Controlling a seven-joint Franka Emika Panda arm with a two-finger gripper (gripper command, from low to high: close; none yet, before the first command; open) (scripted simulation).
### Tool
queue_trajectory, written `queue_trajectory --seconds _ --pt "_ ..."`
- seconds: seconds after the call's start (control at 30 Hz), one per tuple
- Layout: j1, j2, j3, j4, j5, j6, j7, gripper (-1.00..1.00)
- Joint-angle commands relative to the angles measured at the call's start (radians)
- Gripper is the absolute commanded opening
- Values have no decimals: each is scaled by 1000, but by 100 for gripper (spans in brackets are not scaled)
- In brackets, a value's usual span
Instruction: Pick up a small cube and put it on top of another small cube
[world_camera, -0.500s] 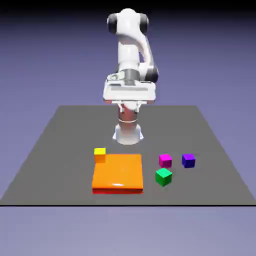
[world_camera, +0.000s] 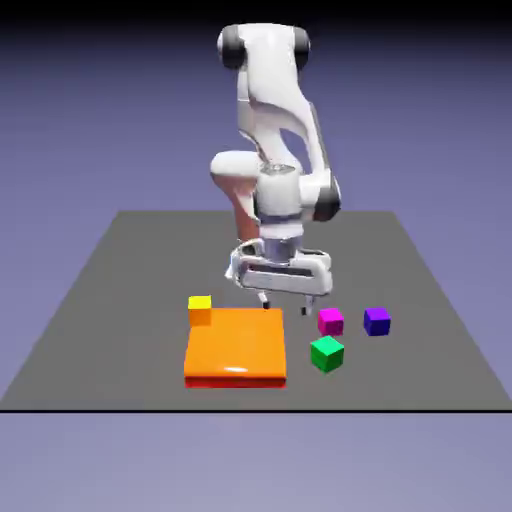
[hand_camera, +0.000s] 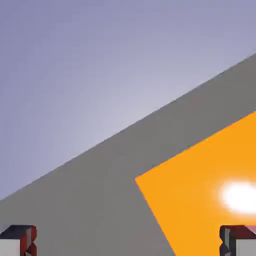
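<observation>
At the exterior view's left, the yellow cube (world_camera: 200, 311) is seen at the far left corner of the orange block (world_camera: 236, 345). It is not needed for the task, but it could be knocked if the arm were swung too far that way. The block itself could be scraped by a fingertip if the tool were lowered too soon, since its raised top is seen large in the hand view, close to one side of the grasp.

Next comes the tool (world_camera: 286, 306), held above the desk (world_camera: 120, 300) with its fingers spread wide and nothing gripped. It is turned askew, so if the angle is not matched to the cube's faces, a corner could be pinched and the cube twisted or squeezed out. No cube is shown in the hand view, so the aim has probably yet to be corrected.

Farther right, the green cube (world_camera: 327, 354) is found on the desk, nearer the camera than the magenta cube (world_camera: 331, 322). Because the two are set near each other, the magenta one could be clipped by an opened finger on the way down, or even be grasped by mistake.

Farthest right, the purple cube (world_camera: 377, 321) is seen beside the magenta one. With so little room there, the magenta cube could be brushed as the green one is set down, and if the release is made off centre or too high, the green cube could be tipped off.
</observation>
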Motion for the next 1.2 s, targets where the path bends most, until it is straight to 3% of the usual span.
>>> queue_trajectory --seconds 0.0,0.27,0.47,0.5,0.73,1.0,1.17 --pt "-17 36 29 13 15 -21 40 0" --pt "-128 254 200 92 105 -147 282 0" --pt "-14 455 108 102 36 45 316 0" --pt "-14 455 108 102 36 45 316 -100" --pt "-119 241 216 87 116 -153 281 -100" --pt "32 -4 506 -1 331 -269 250 -100" --pt "38 -14 517 -5 340 -274 249 -100"
